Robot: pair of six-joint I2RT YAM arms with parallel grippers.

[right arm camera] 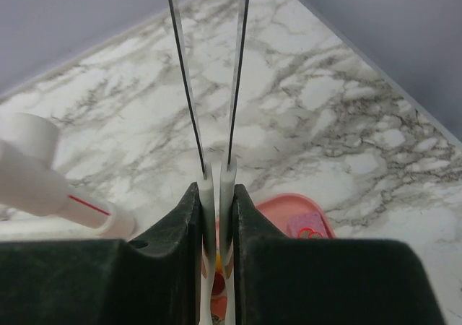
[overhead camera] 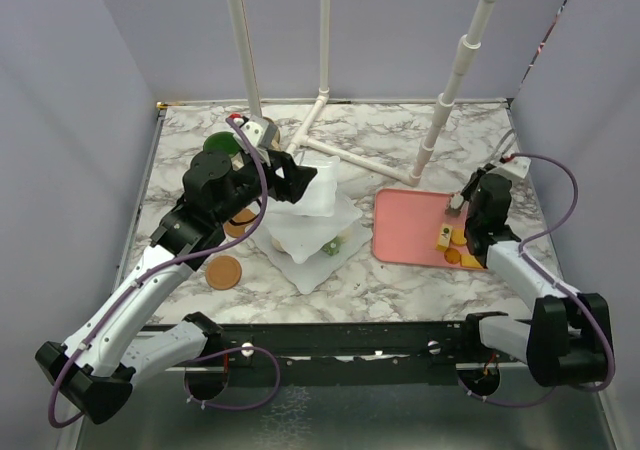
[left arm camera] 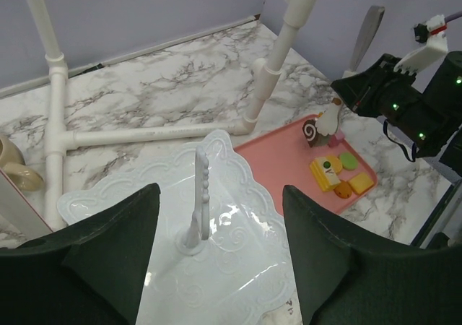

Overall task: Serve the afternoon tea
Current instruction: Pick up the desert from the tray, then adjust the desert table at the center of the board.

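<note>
The white tiered stand [overhead camera: 310, 232] stands mid-table, with a small pastry [overhead camera: 330, 250] on its lower plate. My left gripper [overhead camera: 300, 180] hovers open over the bare top plate [left arm camera: 216, 224], one finger on each side of the centre post [left arm camera: 200, 195]. My right gripper [overhead camera: 460, 202] is shut on white tongs [right arm camera: 216, 188] over the pink tray [overhead camera: 405, 220]. The tong tips [left arm camera: 332, 119] reach down by a brown swirl roll [left arm camera: 312, 131]. Several toy pastries [left arm camera: 336, 173] lie on the tray. A green-lined mug [overhead camera: 220, 145], a beige mug [overhead camera: 262, 130] and brown coasters [overhead camera: 225, 270] sit at the left.
A white pipe frame [overhead camera: 330, 145] stands on the marble table behind the stand and tray, with uprights rising at the back. The beige mug also shows at the left edge of the left wrist view [left arm camera: 11, 162]. Grey walls close in three sides.
</note>
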